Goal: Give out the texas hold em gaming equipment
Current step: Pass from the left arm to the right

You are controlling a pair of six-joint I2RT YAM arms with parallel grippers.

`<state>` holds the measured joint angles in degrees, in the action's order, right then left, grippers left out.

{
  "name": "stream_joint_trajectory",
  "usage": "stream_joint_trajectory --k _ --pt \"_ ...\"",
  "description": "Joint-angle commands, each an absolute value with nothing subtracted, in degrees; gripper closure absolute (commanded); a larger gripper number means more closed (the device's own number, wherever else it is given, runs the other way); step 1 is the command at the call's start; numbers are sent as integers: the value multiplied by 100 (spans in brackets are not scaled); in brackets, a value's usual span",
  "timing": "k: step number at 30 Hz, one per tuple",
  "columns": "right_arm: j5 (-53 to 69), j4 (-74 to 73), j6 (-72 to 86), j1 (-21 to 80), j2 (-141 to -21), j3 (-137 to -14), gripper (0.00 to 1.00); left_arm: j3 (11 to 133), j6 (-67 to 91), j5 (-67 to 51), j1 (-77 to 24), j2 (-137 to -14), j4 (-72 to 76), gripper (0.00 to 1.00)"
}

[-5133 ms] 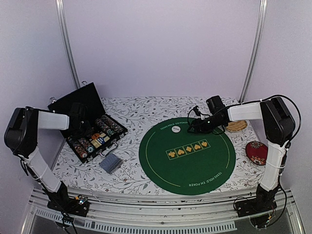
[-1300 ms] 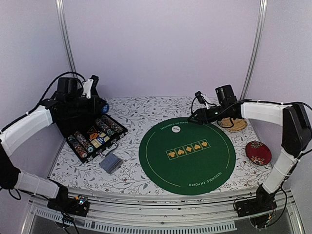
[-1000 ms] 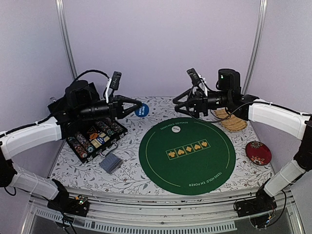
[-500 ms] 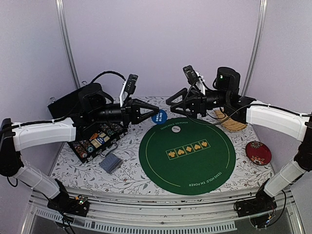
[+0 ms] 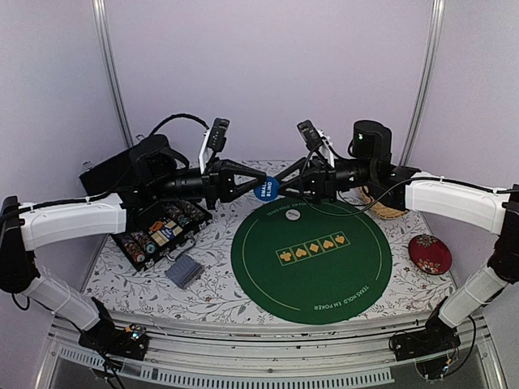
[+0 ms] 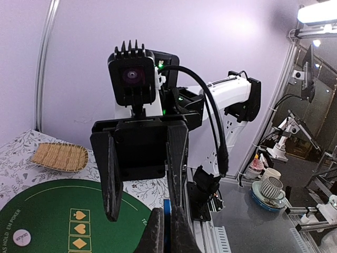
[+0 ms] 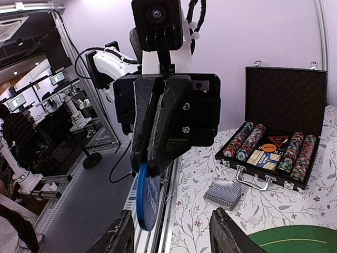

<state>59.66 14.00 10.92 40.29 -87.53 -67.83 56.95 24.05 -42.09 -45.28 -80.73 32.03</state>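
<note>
Left hand (image 5: 258, 184) pinches the blue marker disc (image 5: 263, 190) by its edge, disc upright, held in the air over the far rim of the green poker mat (image 5: 312, 279). Right hand (image 5: 289, 181) faces it head-on with its fingers spread wide, just beside the disc; cannot tell if they touch. White marker disc (image 5: 293, 215) lies flat on the mat's far part. Open black case (image 5: 122, 174) sits at the bench's (image 5: 219, 243) left with chip stacks (image 5: 174, 212) inside. Card deck (image 5: 184, 271) lies just in front of the case.
</note>
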Motion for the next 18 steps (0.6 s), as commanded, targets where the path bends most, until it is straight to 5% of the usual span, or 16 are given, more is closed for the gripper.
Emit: stream_joint_trajectory --k 1,10,18 --pt "5821 1355 1009 4130 -8862 -6830 50 5808 2375 -4140 -4613 -8144 3186 100" --pt "5730 1295 996 4193 -8938 -6891 53 5847 2308 -4157 -4616 -8231 3151 100" --pt "6025 1226 976 4210 -9030 -6890 98 5896 2193 -4078 -4606 -8308 2971 100"
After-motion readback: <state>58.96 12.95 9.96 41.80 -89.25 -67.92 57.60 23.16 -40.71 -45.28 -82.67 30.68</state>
